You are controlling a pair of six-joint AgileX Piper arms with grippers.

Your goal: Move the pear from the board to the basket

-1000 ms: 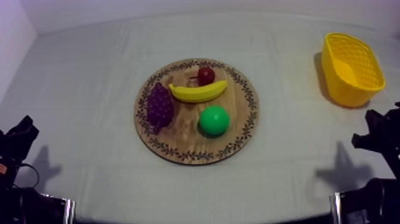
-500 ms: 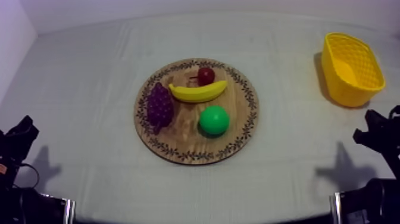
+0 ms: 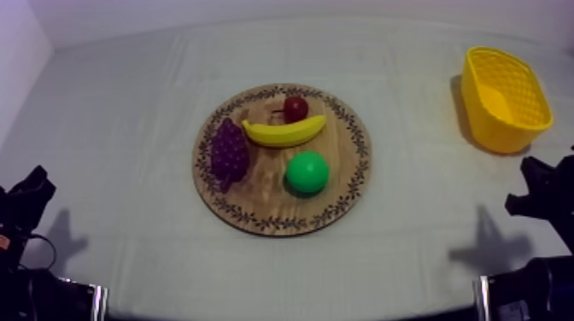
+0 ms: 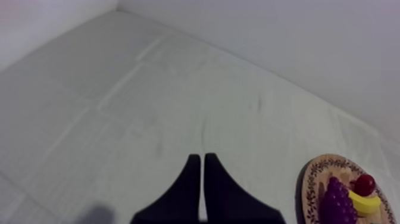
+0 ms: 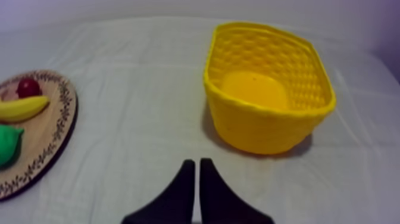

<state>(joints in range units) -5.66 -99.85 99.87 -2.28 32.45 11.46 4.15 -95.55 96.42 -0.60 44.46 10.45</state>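
- Top view: pear (image 3: pixel 307 172) on the wooden board (image 3: pixel 282 224), mid-frame; yellow basket (image 3: pixel 487 128) upper right.
- Left wrist view: left gripper (image 4: pixel 201 158) closed, holding nothing.
- Right wrist view: right gripper (image 5: pixel 195 162) closed, empty; round pear might roll if bumped.

In the right wrist view, pear (image 5: pixel 8 145) cut by the frame edge with only a green sliver showing, wooden board (image 5: pixel 62 119) and banana (image 5: pixel 24 109) likewise cropped, in the left wrist view, grapes (image 4: pixel 336 204) cut off at their base, wooden board half out of frame
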